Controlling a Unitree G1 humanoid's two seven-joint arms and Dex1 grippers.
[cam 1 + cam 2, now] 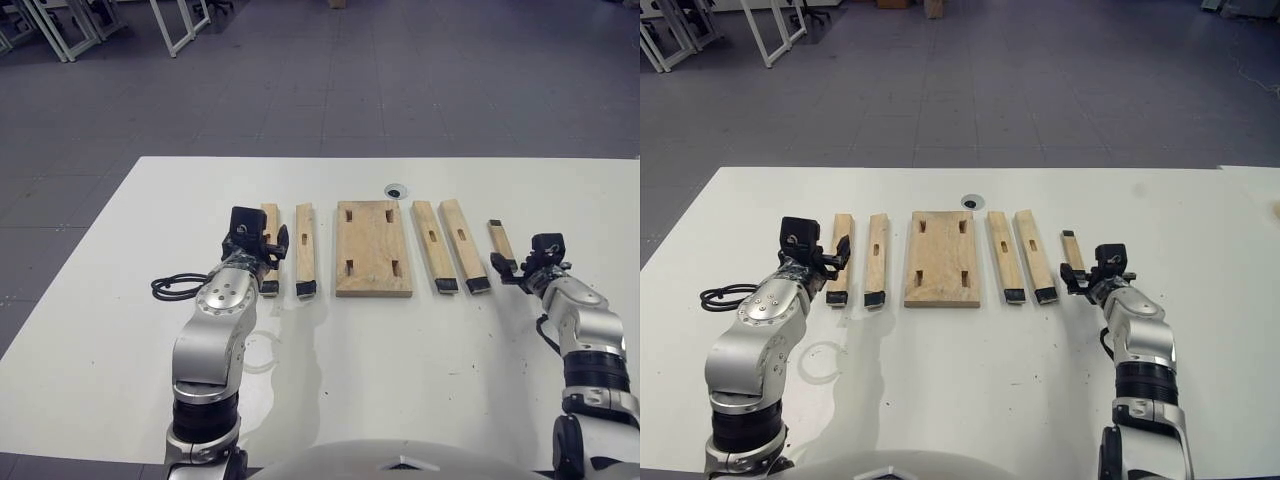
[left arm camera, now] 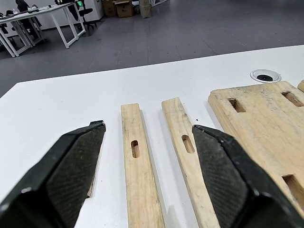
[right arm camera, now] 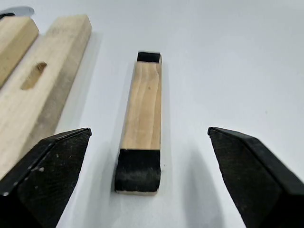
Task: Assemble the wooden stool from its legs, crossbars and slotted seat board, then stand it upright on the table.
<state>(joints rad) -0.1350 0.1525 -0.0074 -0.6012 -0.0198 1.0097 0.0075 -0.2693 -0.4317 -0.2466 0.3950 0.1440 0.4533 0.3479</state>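
The slotted seat board point(image 1: 374, 248) lies flat mid-table. Left of it lie two slotted legs point(image 1: 305, 250), and two more legs point(image 1: 448, 243) lie to its right. A short crossbar point(image 1: 500, 243) with black ends lies furthest right. My left gripper point(image 1: 265, 240) hovers open over the near end of the outermost left leg point(image 2: 137, 166); that leg and its neighbour point(image 2: 187, 152) show between the fingers point(image 2: 71, 175). A sliver of wood peeks past one finger. My right gripper point(image 3: 149, 175) is open just in front of the crossbar's point(image 3: 142, 109) near black end, fingers point(image 3: 42, 175) spread wide.
A coiled black cable point(image 1: 175, 287) lies left of my left arm. A round cable port point(image 1: 397, 187) sits in the white table point(image 1: 150, 220) behind the seat board. A clear ring point(image 1: 262, 352) lies near the front. White desks point(image 1: 60, 25) stand far behind.
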